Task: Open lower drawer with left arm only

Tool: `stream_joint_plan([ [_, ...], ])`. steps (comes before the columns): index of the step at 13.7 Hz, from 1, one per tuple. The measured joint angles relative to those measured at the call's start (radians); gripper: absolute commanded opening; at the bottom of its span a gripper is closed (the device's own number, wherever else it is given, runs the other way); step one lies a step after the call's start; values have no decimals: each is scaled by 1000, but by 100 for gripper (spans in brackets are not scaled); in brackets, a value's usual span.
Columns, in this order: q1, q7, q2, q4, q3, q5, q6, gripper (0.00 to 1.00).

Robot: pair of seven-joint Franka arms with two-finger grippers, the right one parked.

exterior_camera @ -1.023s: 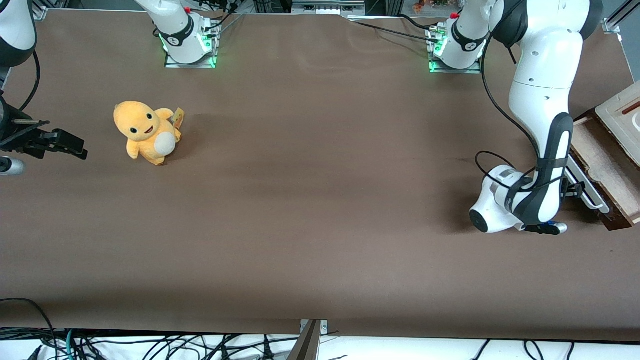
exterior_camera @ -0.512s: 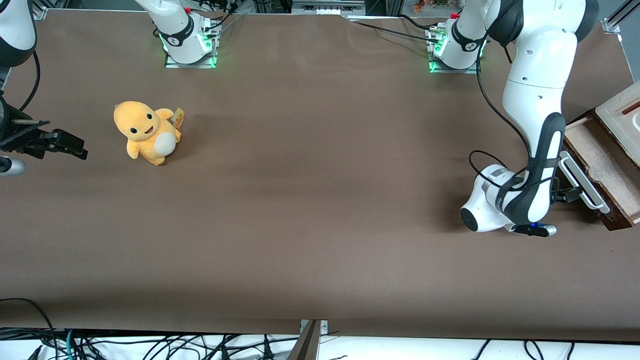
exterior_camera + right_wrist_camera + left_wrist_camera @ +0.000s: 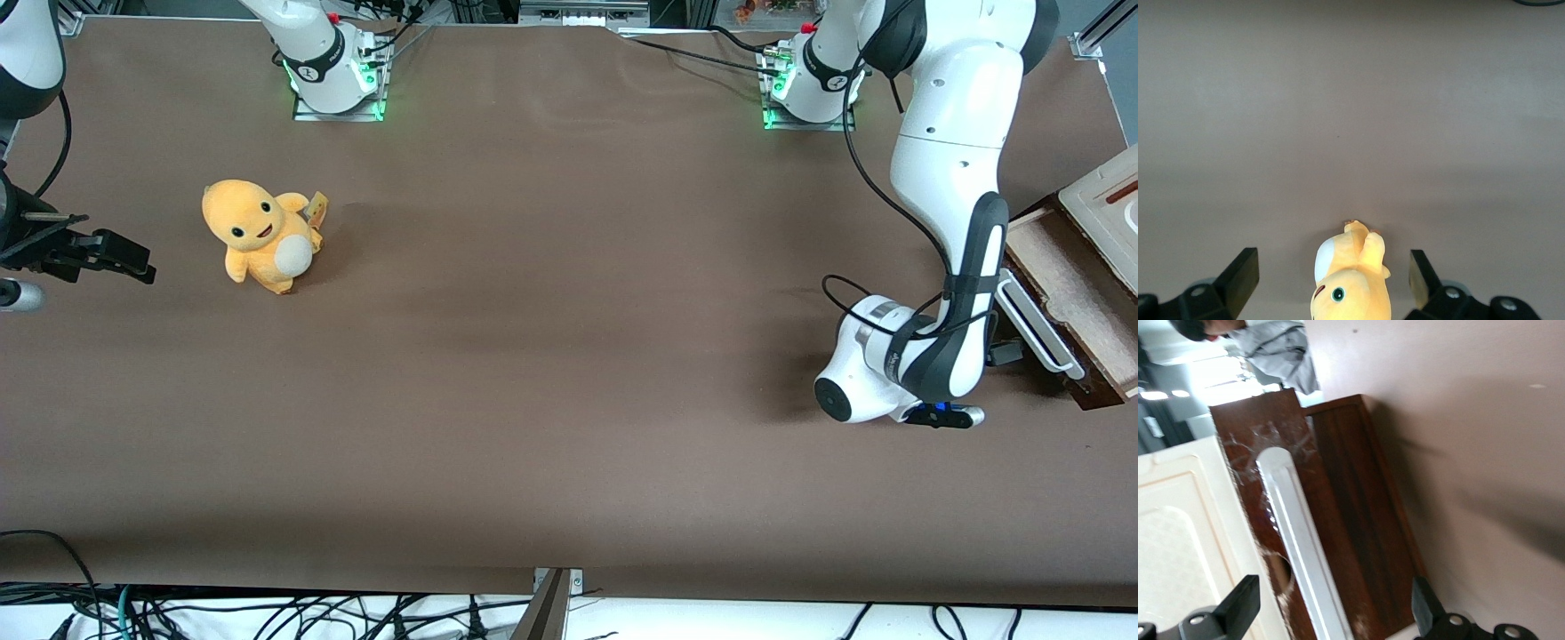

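The lower drawer stands partly pulled out at the working arm's end of the table, its pale wood inside showing. Its long white bar handle runs along the dark brown front. The left arm reaches down to it, and its black gripper sits right at the handle. In the left wrist view the gripper is open, with its fingers wide apart and the handle in line between them, not clamped.
A cream-white panel sits above the drawer front, also seen in the front view. An orange plush toy lies toward the parked arm's end of the table. The arm bases stand farthest from the front camera.
The drawer has not slid out any farther. The left arm's wrist and gripper have moved slightly away from the cabinet, toward the table's middle.
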Motion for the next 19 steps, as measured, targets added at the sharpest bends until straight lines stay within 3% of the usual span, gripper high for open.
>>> stream_joint_plan([
  [5,-33,0,-36,38,-3,-223,-1,100],
  [13,22,2,-129,226,-2,-690,-1,100],
  [19,131,63,-210,252,-2,-888,70,100],
])
